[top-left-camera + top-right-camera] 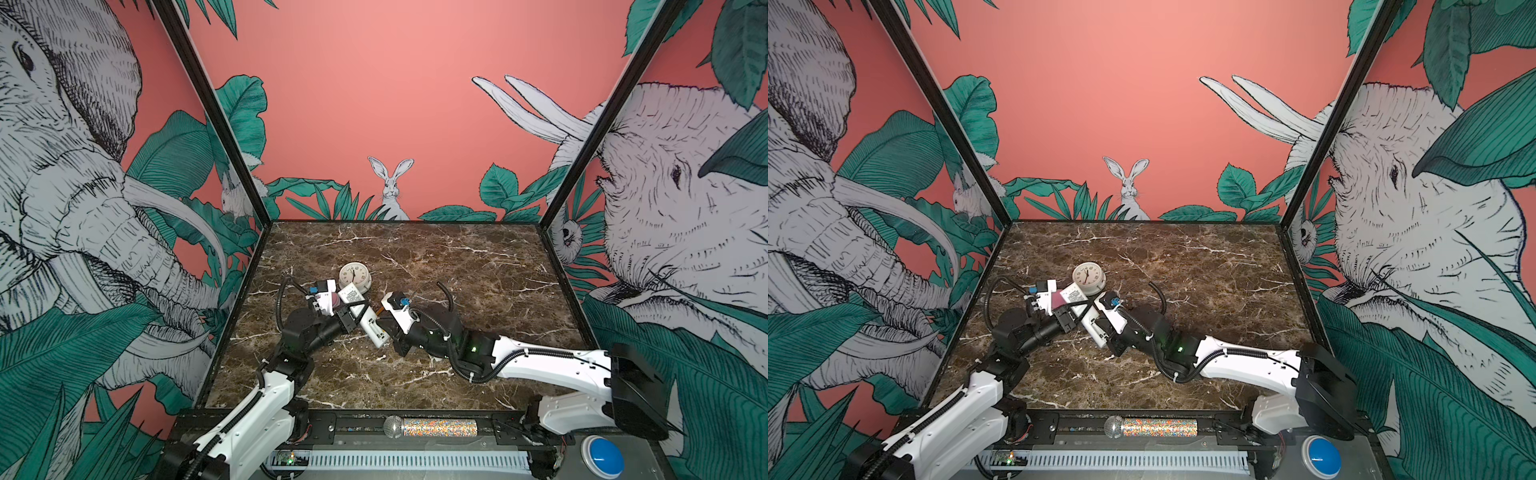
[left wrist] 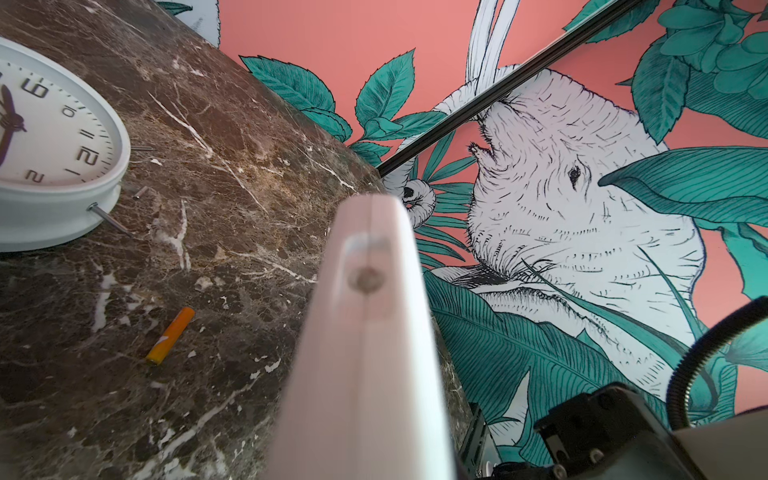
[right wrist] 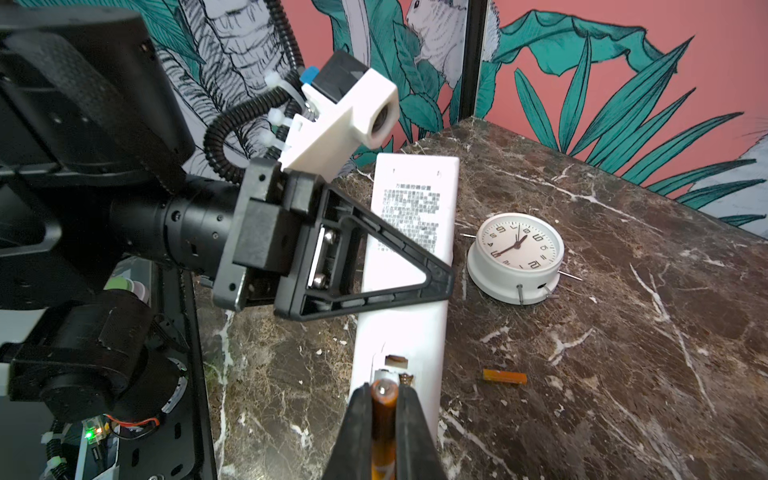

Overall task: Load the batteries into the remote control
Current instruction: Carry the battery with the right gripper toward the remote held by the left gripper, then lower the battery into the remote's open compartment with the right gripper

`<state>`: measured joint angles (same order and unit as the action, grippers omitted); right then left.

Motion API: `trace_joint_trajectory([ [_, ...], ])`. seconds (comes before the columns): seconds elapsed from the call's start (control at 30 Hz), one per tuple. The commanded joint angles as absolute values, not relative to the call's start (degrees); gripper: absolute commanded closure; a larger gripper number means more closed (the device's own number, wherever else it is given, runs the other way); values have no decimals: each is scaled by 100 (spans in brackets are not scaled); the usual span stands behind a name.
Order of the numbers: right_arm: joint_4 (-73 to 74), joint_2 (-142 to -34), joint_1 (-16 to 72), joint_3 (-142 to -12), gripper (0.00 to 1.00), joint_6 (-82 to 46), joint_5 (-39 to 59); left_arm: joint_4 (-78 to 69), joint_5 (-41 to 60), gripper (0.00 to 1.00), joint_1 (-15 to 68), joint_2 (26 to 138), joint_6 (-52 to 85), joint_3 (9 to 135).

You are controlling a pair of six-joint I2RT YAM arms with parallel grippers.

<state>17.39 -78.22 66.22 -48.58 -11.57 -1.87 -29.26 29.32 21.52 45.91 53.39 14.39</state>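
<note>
The remote control (image 3: 411,208) is a long white bar, back side up with its printed label showing. My left gripper (image 1: 360,312) is shut across its middle and holds it above the marble table (image 1: 457,270). Its open battery bay (image 3: 395,360) faces my right gripper (image 3: 384,392), which is shut on an orange battery (image 3: 383,409). The battery's pale tip sits at the bay's edge beside a spring. A second orange battery (image 3: 504,376) lies loose on the table, beside the remote (image 2: 365,353) and also in the left wrist view (image 2: 170,335). In both top views the grippers meet at the remote (image 1: 1093,328).
A round white clock (image 1: 354,276) lies face up just behind the remote's far end, with thin metal pins sticking out (image 3: 519,293). Walls close the table on three sides. A glittery microphone (image 1: 432,427) lies on the front rail, with a blue button (image 1: 602,455) at the front right.
</note>
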Motion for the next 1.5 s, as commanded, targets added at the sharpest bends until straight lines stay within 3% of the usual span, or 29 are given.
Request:
trace_joint_trajectory([
  [0.0, 2293, -7899, 6702, -4869, 99, -1127, -414, -3230, 2900, 100, 2175, 4491, 5373, 1384],
  [1.47, 2804, -8389, 6759, -4764, 100, -1173, -504, -3582, 2804, 100, 2187, 4201, 5634, 1266],
])
